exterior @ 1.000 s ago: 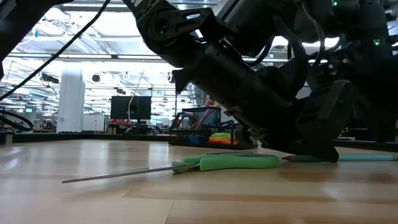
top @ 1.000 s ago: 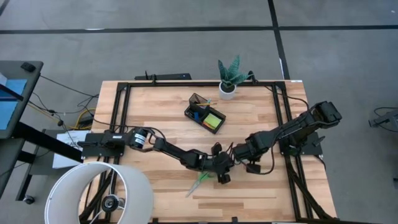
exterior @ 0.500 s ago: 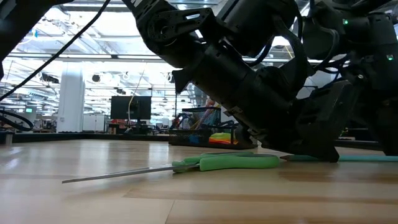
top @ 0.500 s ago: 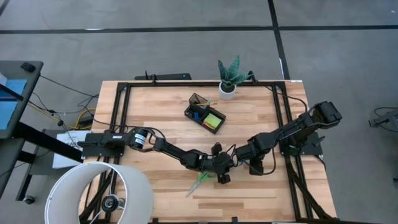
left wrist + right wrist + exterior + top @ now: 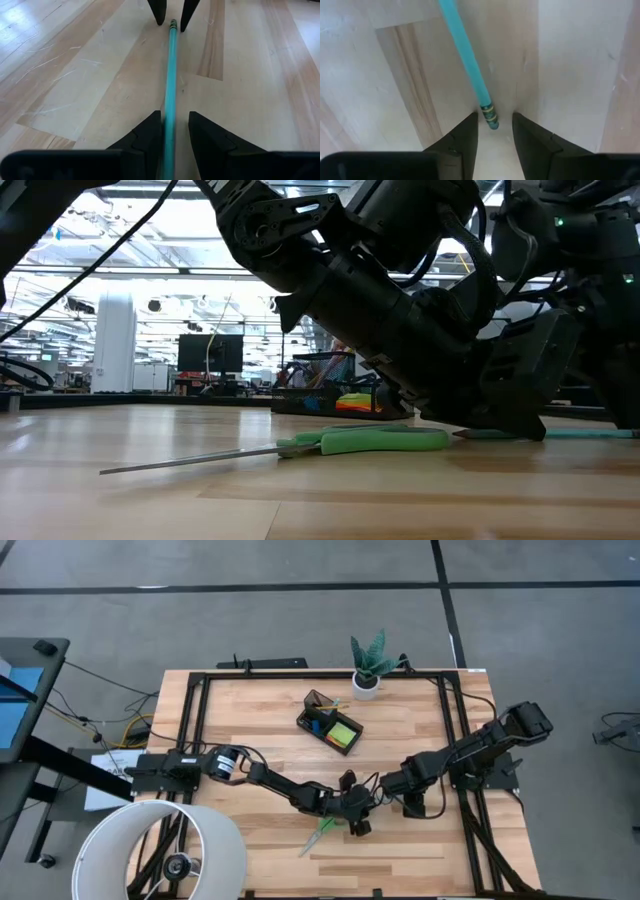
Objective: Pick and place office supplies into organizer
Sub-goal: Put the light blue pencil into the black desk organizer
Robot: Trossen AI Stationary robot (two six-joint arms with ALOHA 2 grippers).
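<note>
1. The organizer (image 5: 329, 723) sits on the desk (image 5: 260, 720) above centre in the high view, with the plant (image 5: 368, 662) to its upper right.
2. The scissors (image 5: 322, 830) lie at lower centre.
3. The pen (image 5: 171, 80) lies just right of the scissors, between the left end effector (image 5: 356, 821) and the right end effector (image 5: 381, 792).

No text, label, brand, number or sign can be read on anything shown in any of the views.
</note>
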